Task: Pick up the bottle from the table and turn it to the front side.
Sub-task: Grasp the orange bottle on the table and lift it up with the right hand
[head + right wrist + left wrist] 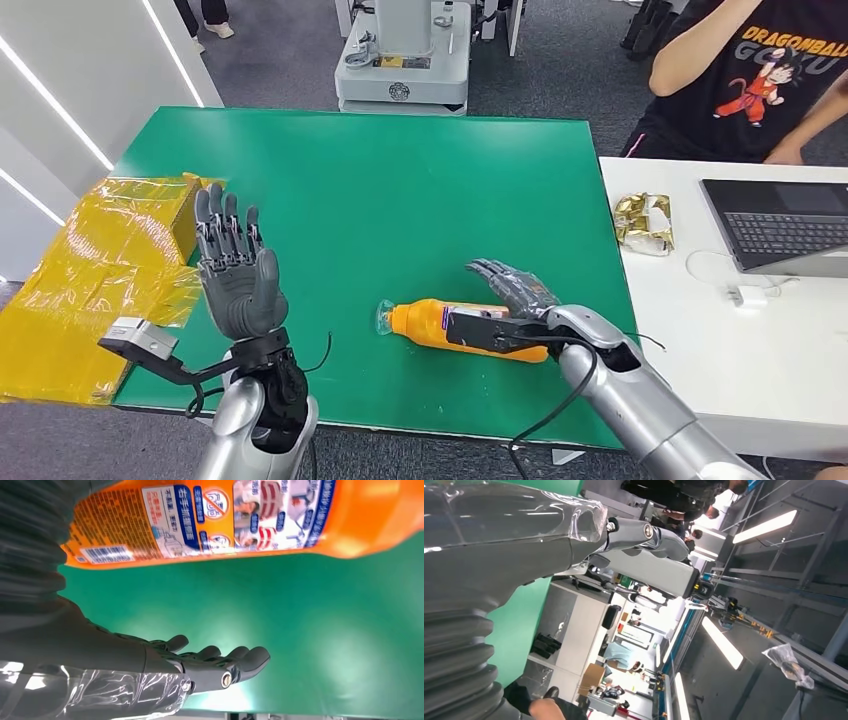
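An orange bottle (430, 323) with a clear wrapped cap lies on its side on the green table (400, 190), cap toward the left. My right hand (512, 287) is open just behind and above it, fingers stretched toward the far side, not touching it. In the right wrist view the bottle (210, 515) shows its printed label with a barcode, and the open fingers (220, 662) lie apart from it over the green mat. My left hand (235, 265) is raised upright at the table's left front, fingers straight and apart, holding nothing.
A yellow plastic-wrapped box (110, 270) sits at the table's left edge, close to my left hand. To the right stands a white desk (680, 330) with a laptop (780, 225), a gold packet (643, 222) and a charger. A person in a black shirt (750, 80) sits behind it.
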Robot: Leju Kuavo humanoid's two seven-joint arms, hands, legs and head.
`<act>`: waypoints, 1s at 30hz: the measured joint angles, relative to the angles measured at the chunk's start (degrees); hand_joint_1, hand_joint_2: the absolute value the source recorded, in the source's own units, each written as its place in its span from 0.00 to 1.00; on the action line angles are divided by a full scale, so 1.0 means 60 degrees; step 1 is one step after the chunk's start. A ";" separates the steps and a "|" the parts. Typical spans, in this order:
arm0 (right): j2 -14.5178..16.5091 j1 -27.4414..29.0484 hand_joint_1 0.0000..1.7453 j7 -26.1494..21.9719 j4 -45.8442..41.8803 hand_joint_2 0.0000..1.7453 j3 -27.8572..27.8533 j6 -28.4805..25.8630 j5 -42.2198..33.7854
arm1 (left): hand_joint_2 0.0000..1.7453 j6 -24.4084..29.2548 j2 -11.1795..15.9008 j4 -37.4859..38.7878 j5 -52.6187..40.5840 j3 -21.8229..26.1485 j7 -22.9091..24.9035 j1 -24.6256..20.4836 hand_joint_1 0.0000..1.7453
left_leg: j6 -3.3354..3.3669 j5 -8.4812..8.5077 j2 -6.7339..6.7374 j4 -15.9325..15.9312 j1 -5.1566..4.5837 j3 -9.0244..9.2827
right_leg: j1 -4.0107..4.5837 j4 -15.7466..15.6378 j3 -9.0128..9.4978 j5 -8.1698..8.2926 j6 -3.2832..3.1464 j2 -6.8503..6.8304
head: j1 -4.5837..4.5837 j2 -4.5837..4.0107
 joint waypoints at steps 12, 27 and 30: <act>-0.0189 0.0179 0.00 0.0586 0.0372 1.00 0.0342 -0.0106 0.0111 | 1.00 -0.0092 -0.0004 0.0042 0.0093 -0.0004 -0.0007 -0.0006 0.00 | 0.0000 0.0000 0.0002 0.0000 0.0000 0.0003 | 0.0000 0.0000 0.0001 0.0000 0.0000 0.0002 | -0.0001 0.0000; -0.0276 0.0211 0.00 0.1246 0.0551 1.00 0.0398 -0.0107 0.0667 | 1.00 -0.0097 -0.0015 0.0268 0.0036 0.0000 0.0050 -0.0028 0.00 | 0.0000 0.0001 0.0003 0.0000 0.0001 0.0008 | 0.0000 -0.0001 0.0005 0.0000 0.0001 0.0003 | 0.0000 0.0000; -0.0276 0.0229 0.37 0.1287 0.0562 1.00 0.0398 -0.0184 0.0722 | 1.00 -0.0097 -0.0017 0.0305 0.0033 0.0000 0.0076 -0.0038 0.00 | 0.0000 0.0001 0.0003 0.0000 0.0001 0.0010 | 0.0000 -0.0001 0.0006 0.0000 0.0001 0.0004 | 0.0001 0.0000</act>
